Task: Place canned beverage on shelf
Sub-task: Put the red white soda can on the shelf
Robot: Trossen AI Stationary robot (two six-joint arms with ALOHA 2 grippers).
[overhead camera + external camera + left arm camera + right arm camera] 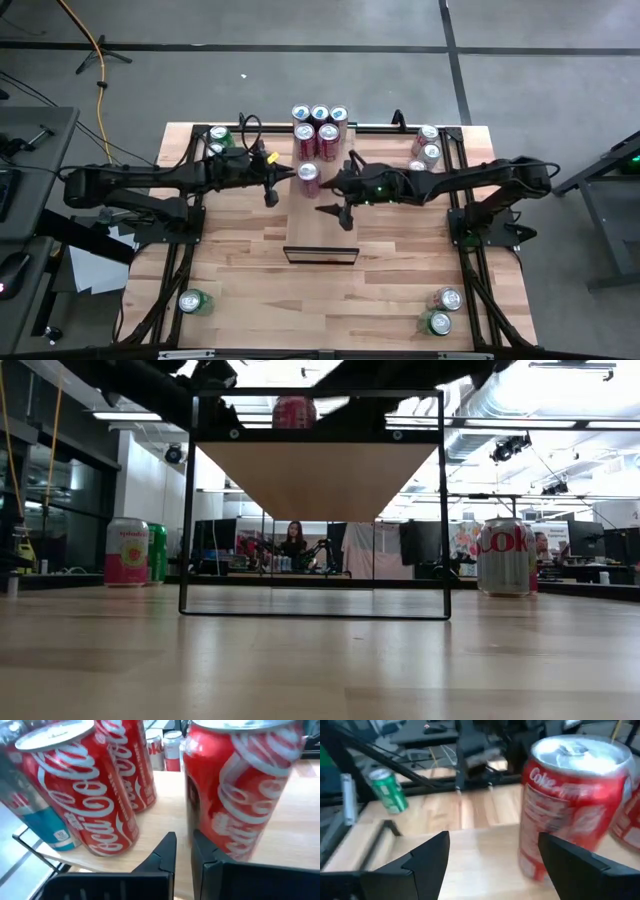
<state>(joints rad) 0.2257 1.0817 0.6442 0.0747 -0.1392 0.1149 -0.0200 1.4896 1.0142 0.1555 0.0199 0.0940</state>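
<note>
On the left, the left gripper hangs over the shelf's left edge, just beside the red can. Its jaws are nearly pressed together, pinching nothing; in its wrist view the fingertips point at the bare wood between the can and the cluster of cans behind.

In the middle, the can stands upright on the shelf, near the back, free of both grippers. The cluster of five stands just behind it, close enough that three of them fill the left wrist view next to it. The shelf's dark frame closes the front end.

On the right, the right gripper sits over the shelf in front and to the right of the can, jaws spread wide and empty; its wrist view shows the can beyond the right finger.

The can appears about to be grasped, so the risk lies in the approach. Either arm swinging sideways could clip it and topple it into the cluster, knocking several down. The left gripper, so close beside it, seems the likelier culprit, unless it lifts before drawing away.
</note>
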